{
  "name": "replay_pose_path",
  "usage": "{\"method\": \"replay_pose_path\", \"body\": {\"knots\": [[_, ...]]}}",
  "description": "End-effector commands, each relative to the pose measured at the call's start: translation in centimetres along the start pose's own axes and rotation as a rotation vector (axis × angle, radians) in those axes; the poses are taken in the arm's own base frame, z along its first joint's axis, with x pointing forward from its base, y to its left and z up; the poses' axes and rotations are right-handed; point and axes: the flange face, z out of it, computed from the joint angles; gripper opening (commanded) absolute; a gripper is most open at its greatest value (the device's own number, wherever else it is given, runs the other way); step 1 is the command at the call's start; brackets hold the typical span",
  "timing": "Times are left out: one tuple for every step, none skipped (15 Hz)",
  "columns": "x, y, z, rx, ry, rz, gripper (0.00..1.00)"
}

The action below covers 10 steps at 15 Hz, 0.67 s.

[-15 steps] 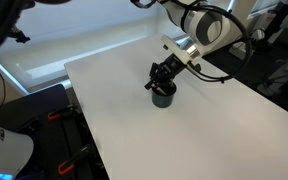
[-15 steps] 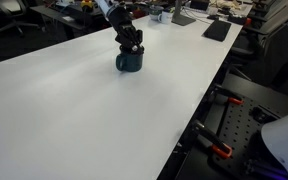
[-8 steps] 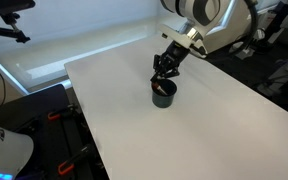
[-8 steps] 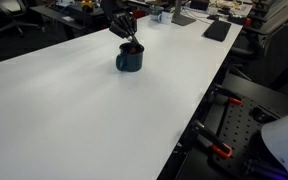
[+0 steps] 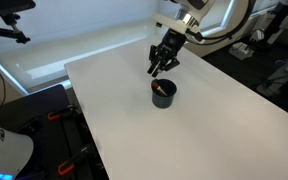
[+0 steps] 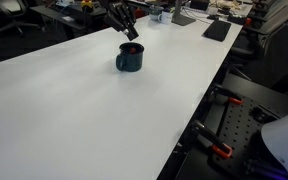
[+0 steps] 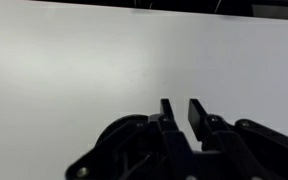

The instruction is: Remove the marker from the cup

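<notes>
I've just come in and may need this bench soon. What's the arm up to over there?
A Franka arm is working on getting a marker out of a small dark cup on the white table. The gripper hangs above the cup, clear of it. The reddish marker shows in the cup's mouth in both exterior views. In the wrist view the fingers stand a narrow gap apart with nothing between them, so the marker is not out yet.

The gripper [image 7: 181,108] is matt black, plastic or coated metal by its look, with dull, glare-free fingers [image 7: 200,112]. Beneath it the table [image 5: 204,130] is smooth and white, matt with a faint soft sheen. Below the fingertips, the cup [image 6: 129,60] is dark and smooth, slightly glossy on its wall. The marker [image 5: 162,88] inside is too small to judge its finish.
</notes>
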Motion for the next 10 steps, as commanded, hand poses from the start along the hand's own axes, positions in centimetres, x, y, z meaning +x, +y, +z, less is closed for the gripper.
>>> {"method": "replay_pose_path", "body": {"knots": [[0.3, 0.3, 0.1, 0.009, -0.005, 0.0, 0.51], [0.5, 0.4, 0.2, 0.013, -0.007, 0.001, 0.55], [0.6, 0.7, 0.2, 0.016, -0.011, 0.003, 0.63], [0.8, 0.9, 0.3, 0.022, -0.012, 0.004, 0.69], [1.0, 1.1, 0.4, 0.026, -0.017, 0.002, 0.78], [1.1, 1.3, 0.5, 0.027, -0.018, 0.002, 0.84], [1.4, 1.6, 0.4, 0.027, -0.019, 0.0, 0.91], [1.7, 1.8, 0.3, 0.037, -0.019, 0.003, 0.99], [1.3, 1.4, 0.9, 0.018, -0.011, 0.014, 1.0], [1.5, 1.6, 1.0, 0.019, -0.01, 0.016, 0.9]]}}
